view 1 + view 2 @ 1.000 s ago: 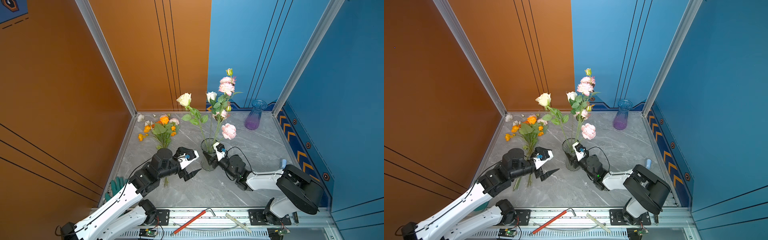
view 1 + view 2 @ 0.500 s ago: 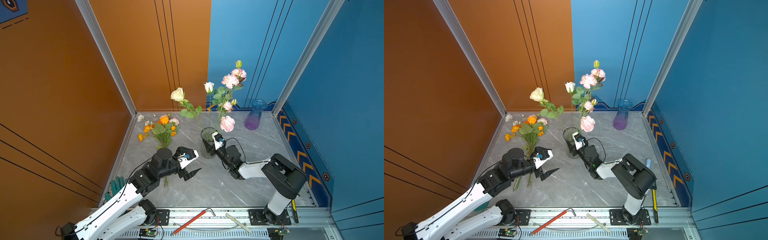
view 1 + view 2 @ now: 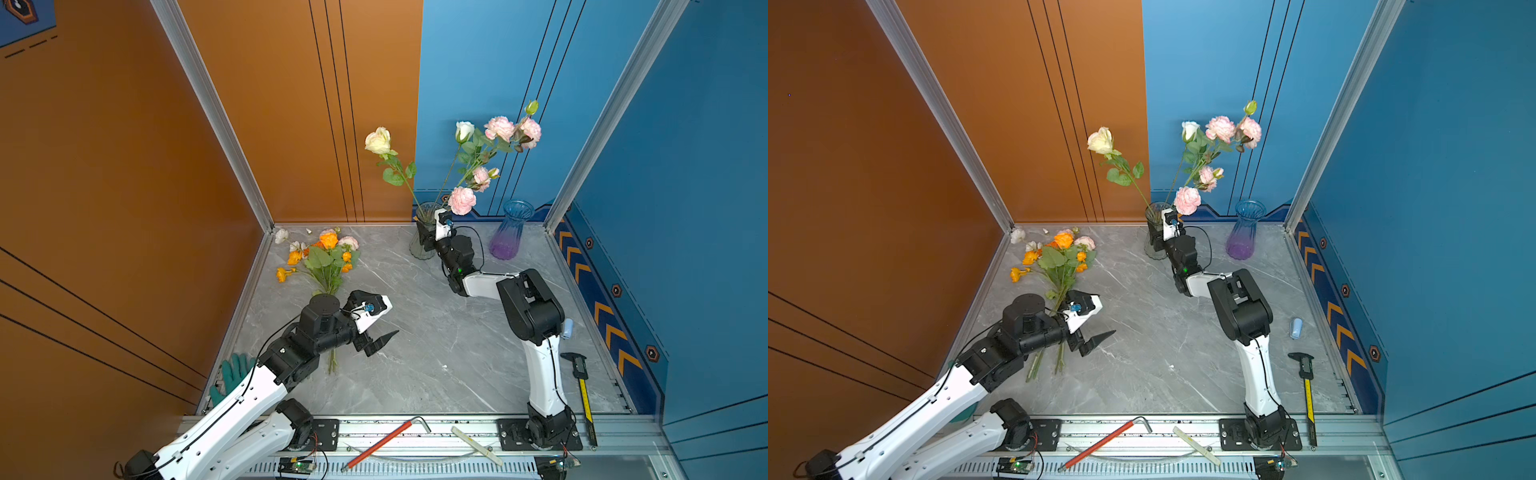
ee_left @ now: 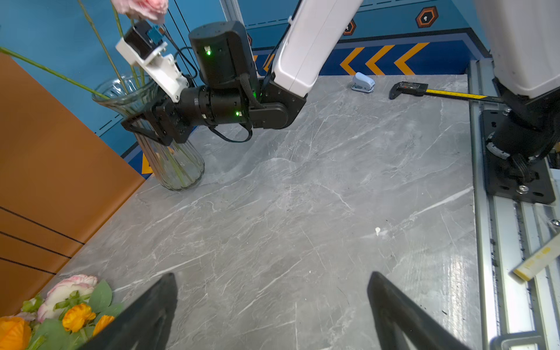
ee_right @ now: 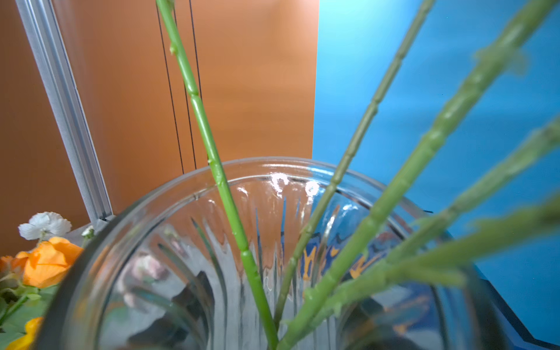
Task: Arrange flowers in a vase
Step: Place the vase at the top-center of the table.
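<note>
Grey marble covers the desk (image 3: 436,357), boxed in by orange and blue walls. In both top views we see the clear vase (image 3: 415,251) standing upright near the back wall, with the pink and cream flowers (image 3: 481,178) rising out of it and fanning apart. Our right gripper (image 3: 427,237) is clamped on that vase at its neck. A blue-purple vase (image 3: 509,230) stands near it, not touching. The orange bunch (image 3: 326,259) lies flat on the desk towards the back left corner, its stems running under our left arm. Our left gripper (image 3: 380,326) hovers above bare desk, jaws spread wide with nothing between them.

From the left wrist we see the left gripper's jaws far apart over the marble. The right gripper's black fingers (image 4: 138,127) sit either side of the clear vase, and a caliper (image 4: 409,89) lies by the far rail.

From the right wrist we look down past the clear vase's rim, where several green stems (image 5: 239,242) cross inside the glass. Orange blooms of the bunch show beside it.
</note>
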You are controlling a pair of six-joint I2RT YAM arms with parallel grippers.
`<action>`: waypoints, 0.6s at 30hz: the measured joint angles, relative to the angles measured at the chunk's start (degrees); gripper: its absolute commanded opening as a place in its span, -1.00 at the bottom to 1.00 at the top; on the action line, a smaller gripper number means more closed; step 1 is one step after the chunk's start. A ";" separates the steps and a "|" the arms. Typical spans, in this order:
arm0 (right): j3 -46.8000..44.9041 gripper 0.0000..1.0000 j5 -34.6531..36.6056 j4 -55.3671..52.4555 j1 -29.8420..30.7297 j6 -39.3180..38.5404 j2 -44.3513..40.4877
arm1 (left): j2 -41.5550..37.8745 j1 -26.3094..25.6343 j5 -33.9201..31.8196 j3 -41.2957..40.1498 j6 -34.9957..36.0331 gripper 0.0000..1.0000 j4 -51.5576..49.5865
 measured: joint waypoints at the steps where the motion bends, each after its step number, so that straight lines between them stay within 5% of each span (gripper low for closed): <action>1: 2.05 -0.30 -0.31 -1.75 -0.50 0.07 1.86 | 0.00 0.55 0.24 -0.11 0.00 0.96 0.44; 13: 9.75 -0.29 -1.27 -9.66 -2.47 -0.74 5.70 | 0.00 2.69 1.86 -0.48 -0.46 0.96 2.71; 18: 9.75 0.07 -1.20 -9.84 -3.63 -0.61 5.70 | 0.00 2.69 2.21 -0.50 -0.46 0.96 3.06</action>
